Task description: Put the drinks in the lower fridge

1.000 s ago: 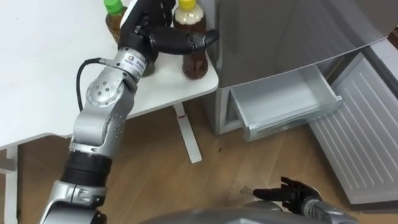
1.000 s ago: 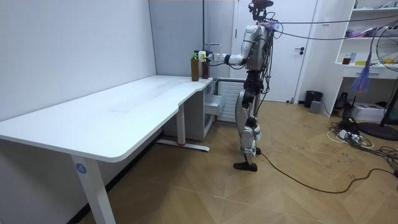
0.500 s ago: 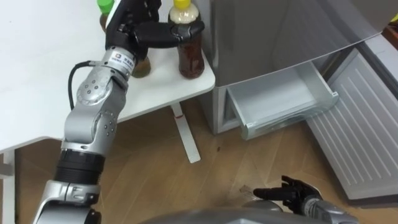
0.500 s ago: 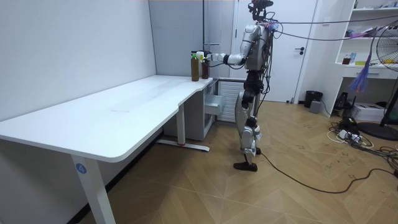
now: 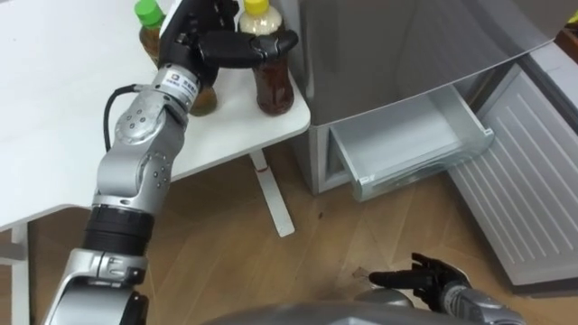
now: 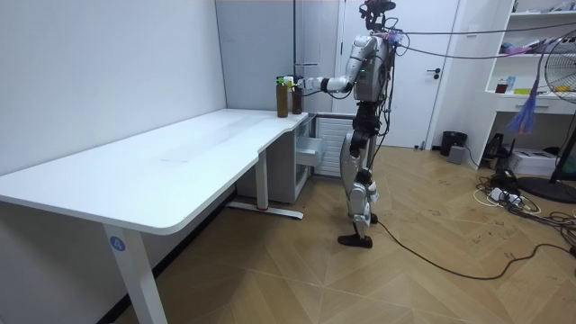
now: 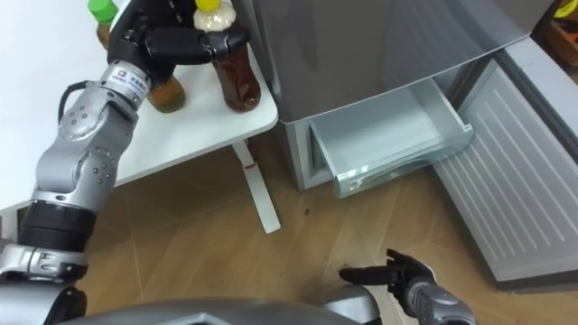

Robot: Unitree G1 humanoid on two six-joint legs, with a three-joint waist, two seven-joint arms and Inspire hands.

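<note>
White desk corner carries both drinks. You have the left robot hand open at the shoulder of the yellow-capped tea bottle, just under the cap. The bottle stands upright on the desk, close to the edge nearest the fridge. The green-capped tea bottle stands just beside it, partly hidden behind that hand's wrist. Below the grey fridge front, the lower drawer is pulled out, and the fridge door is swung wide to the right. Your right robot hand hangs low over the wooden floor, fingers loose and apart, holding nothing. In the room view, the robot stands upright at the desk's far end beside the fridge, left arm stretched out to the bottles.
</note>
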